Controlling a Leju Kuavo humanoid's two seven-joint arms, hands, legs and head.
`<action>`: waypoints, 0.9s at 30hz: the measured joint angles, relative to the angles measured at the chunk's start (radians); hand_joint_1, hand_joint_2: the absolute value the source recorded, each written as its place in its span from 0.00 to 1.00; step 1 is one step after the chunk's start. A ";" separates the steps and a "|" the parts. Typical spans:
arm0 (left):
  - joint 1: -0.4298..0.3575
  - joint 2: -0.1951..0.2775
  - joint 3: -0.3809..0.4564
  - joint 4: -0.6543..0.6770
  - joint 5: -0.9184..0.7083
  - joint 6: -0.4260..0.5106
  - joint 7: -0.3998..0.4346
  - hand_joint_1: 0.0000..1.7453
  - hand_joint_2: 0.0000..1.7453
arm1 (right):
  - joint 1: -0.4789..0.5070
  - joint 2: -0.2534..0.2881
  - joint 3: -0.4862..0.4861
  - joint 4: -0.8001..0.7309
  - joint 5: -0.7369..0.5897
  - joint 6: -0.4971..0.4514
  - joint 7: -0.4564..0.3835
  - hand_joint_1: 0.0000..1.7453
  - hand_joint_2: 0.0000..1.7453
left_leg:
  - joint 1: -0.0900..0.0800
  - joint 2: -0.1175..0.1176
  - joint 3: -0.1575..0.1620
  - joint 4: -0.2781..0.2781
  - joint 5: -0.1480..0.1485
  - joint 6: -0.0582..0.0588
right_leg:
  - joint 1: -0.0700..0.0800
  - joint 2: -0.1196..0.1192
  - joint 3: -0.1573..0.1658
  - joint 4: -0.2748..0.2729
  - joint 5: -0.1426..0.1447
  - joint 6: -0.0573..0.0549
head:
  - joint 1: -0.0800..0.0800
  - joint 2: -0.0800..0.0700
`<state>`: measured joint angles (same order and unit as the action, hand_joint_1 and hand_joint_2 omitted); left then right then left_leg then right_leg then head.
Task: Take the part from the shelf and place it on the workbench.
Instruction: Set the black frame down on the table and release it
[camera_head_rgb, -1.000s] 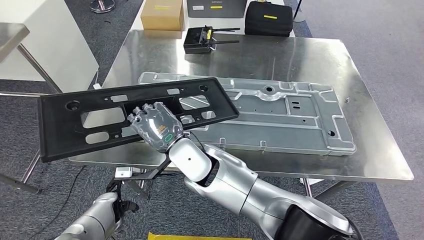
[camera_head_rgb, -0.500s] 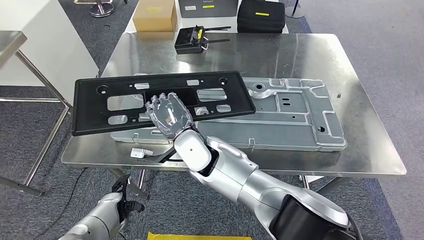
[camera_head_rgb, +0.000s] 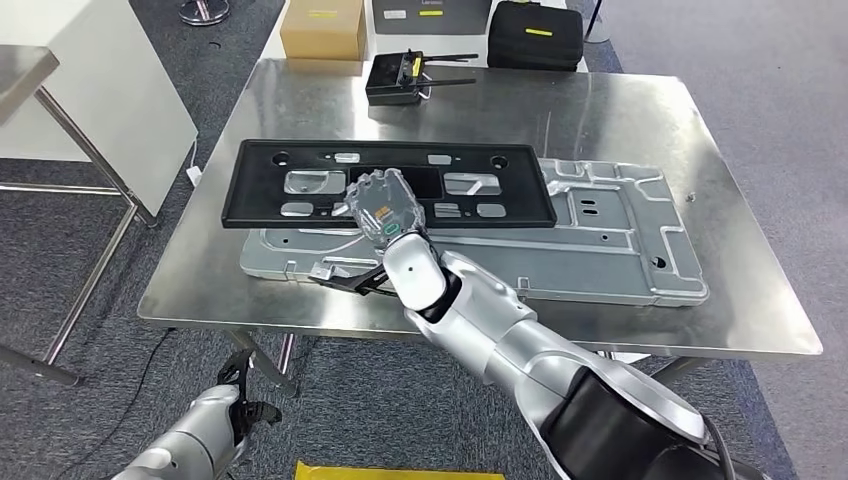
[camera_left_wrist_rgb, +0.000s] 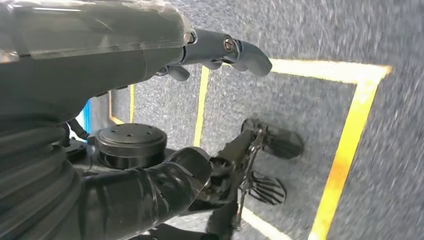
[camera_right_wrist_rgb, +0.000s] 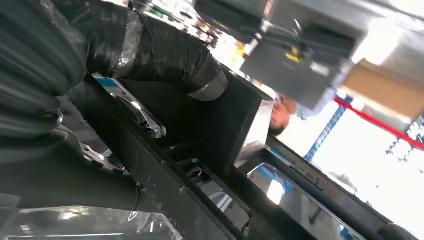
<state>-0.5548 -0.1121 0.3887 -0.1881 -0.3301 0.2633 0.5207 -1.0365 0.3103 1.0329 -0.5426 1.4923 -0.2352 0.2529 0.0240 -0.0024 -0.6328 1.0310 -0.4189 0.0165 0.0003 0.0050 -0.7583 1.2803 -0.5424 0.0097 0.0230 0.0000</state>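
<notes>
Part: black plastic panel (camera_head_rgb: 390, 183) with cut-out openings, long and flat, held over the steel workbench (camera_head_rgb: 240, 270); it sits across the far-left portion of a grey stamped metal plate (camera_head_rgb: 560, 235) lying on the bench, though from where I stand I can't tell if it's touching the plate or just above it.
Right hand: right hand (camera_head_rgb: 383, 207) is on the panel's near edge at mid-length, fingers curled over into the central opening, gripping it; in the right wrist view the thumb (camera_right_wrist_rgb: 170, 55) presses against the black panel.
Left hand: left hand (camera_left_wrist_rgb: 220, 50) hangs low beside the body over grey carpet with yellow tape lines (camera_left_wrist_rgb: 345, 150); fingers loosely bent and apart, holding nothing.
Back of bench: a black remote controller (camera_head_rgb: 400, 80) with antennas.
Beyond the bench: a cardboard box (camera_head_rgb: 324, 28) and a black case (camera_head_rgb: 536, 34).
</notes>
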 joint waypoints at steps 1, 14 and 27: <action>0.001 0.000 0.000 0.000 0.000 0.000 0.000 0.00 1.00 | 0.000 -0.002 -0.002 0.012 -0.002 0.002 0.001 1.00 1.00 | 0.000 0.000 0.000 0.000 0.000 0.000 | -0.002 0.000 -0.021 0.040 -0.008 0.001 | 0.000 0.000; 0.002 0.001 0.000 0.000 0.012 -0.004 -0.006 0.00 1.00 | -0.024 -0.020 -0.031 0.096 -0.011 0.039 0.022 1.00 1.00 | -0.003 -0.001 -0.066 0.145 -0.088 -0.039 | -0.002 0.000 0.113 -0.254 0.131 -0.043 | 0.000 0.000; 0.001 0.002 0.000 0.000 0.010 -0.005 -0.006 0.00 1.00 | -0.037 -0.029 -0.043 0.140 -0.021 0.061 0.025 1.00 1.00 | -0.003 -0.001 -0.001 -0.007 0.007 -0.007 | 0.005 0.006 0.095 -0.212 0.101 -0.014 | 0.001 0.000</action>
<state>-0.5535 -0.1097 0.3889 -0.1881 -0.3196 0.2582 0.5146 -1.0737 0.2815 0.9896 -0.4024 1.4712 -0.1742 0.2779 0.0206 -0.0031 -0.6340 1.0239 -0.4121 0.0092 0.0053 0.0112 -0.6628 1.0680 -0.4413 -0.0041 0.0236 0.0000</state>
